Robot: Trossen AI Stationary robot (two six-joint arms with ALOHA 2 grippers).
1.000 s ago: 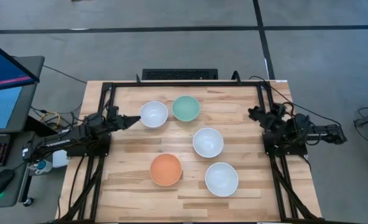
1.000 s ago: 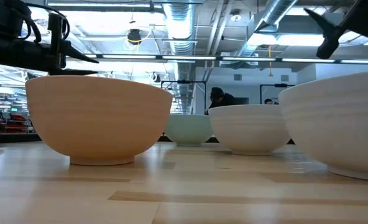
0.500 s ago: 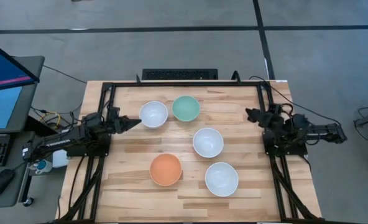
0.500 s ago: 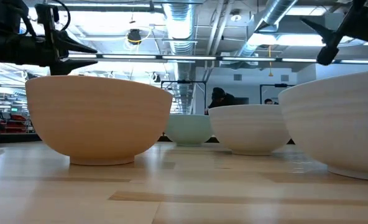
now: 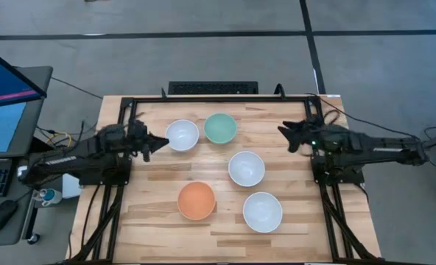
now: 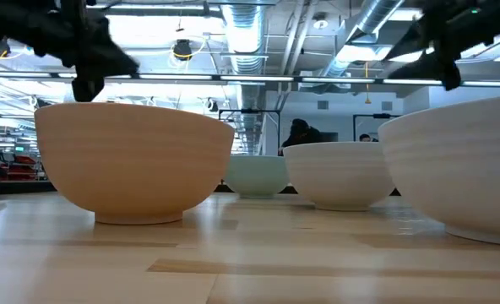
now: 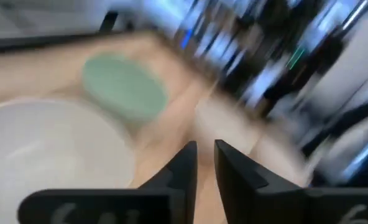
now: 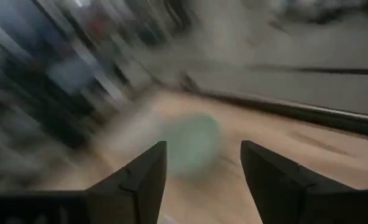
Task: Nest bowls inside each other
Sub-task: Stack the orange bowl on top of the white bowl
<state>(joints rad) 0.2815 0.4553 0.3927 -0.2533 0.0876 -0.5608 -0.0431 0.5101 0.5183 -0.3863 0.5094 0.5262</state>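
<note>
High view: arms now reaching inward, five bowls unnested.
Left gripper (image 5: 159,141) nearly closed beside small white bowl (image 5: 182,135); right gripper (image 5: 283,131) spread wide, nearing mint green bowl (image 5: 220,127).

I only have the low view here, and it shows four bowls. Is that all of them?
Observer: No, five. The high view shows another white bowl behind the orange bowl, beside the mint green bowl.
Operator: Where is the left gripper?
Observer: The left gripper sits just left of that hidden bowl's rim, fingers nearly shut.
Operator: And the right gripper?
Observer: The right gripper is open, right of the mint green bowl, holding nothing.
</note>
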